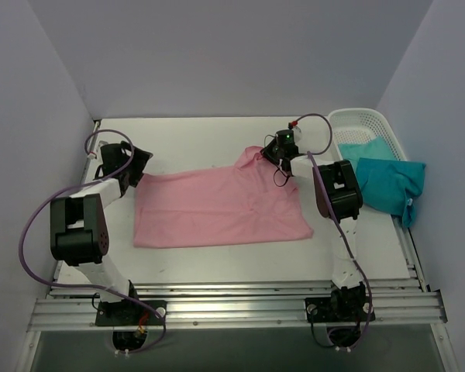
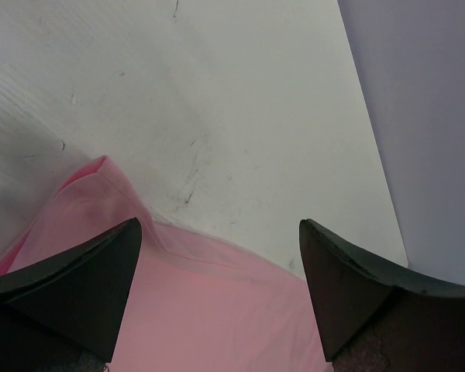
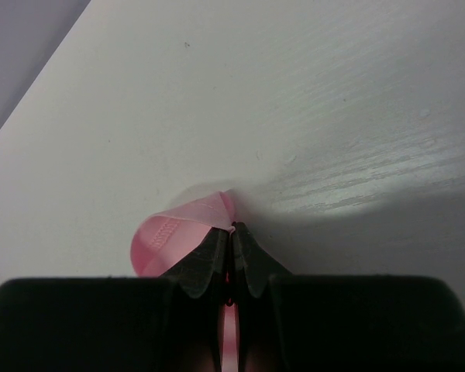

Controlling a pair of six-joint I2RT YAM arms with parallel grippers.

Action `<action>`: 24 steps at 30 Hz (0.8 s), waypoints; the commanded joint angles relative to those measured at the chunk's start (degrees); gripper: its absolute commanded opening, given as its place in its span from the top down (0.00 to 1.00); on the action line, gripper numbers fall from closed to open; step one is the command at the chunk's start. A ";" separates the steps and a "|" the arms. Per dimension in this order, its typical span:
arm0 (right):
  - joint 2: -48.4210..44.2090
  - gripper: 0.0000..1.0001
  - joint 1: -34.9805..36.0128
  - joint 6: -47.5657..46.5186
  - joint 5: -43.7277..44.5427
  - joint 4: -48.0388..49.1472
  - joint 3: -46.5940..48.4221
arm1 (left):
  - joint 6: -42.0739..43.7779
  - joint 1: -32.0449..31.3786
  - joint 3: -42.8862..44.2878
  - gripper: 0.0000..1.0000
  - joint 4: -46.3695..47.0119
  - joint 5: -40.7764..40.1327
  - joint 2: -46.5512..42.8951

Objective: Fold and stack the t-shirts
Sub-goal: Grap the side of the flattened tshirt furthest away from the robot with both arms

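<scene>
A light pink t-shirt [image 1: 217, 205] lies spread flat in the middle of the white table [image 1: 194, 139]. My right gripper [image 1: 277, 153] is shut on the shirt's far right corner. In the right wrist view a loop of pink hem [image 3: 174, 232] bulges out beside the closed tips of that gripper [image 3: 232, 231]. My left gripper [image 1: 138, 169] stands open over the shirt's far left corner. In the left wrist view the pink cloth [image 2: 209, 310] lies between and below its spread fingers [image 2: 85, 287], untouched. Teal t-shirts [image 1: 387, 182] lie bunched at the right.
A white lattice basket [image 1: 364, 118] stands at the far right corner, with the teal cloth spilling from it over the table's right edge. Walls close in on the left, back and right. Both arms' bases sit on the rail at the near edge.
</scene>
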 commanded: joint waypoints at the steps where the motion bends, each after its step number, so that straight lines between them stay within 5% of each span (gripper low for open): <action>1: -0.25 1.00 -0.66 -0.79 0.80 -5.70 -2.21 | -1.13 -0.66 1.94 0.09 -0.59 -1.19 0.55; 24: 0.54 1.00 -2.41 -0.80 0.09 -4.03 -4.05 | -2.72 -1.81 3.79 0.13 -1.04 -6.21 6.69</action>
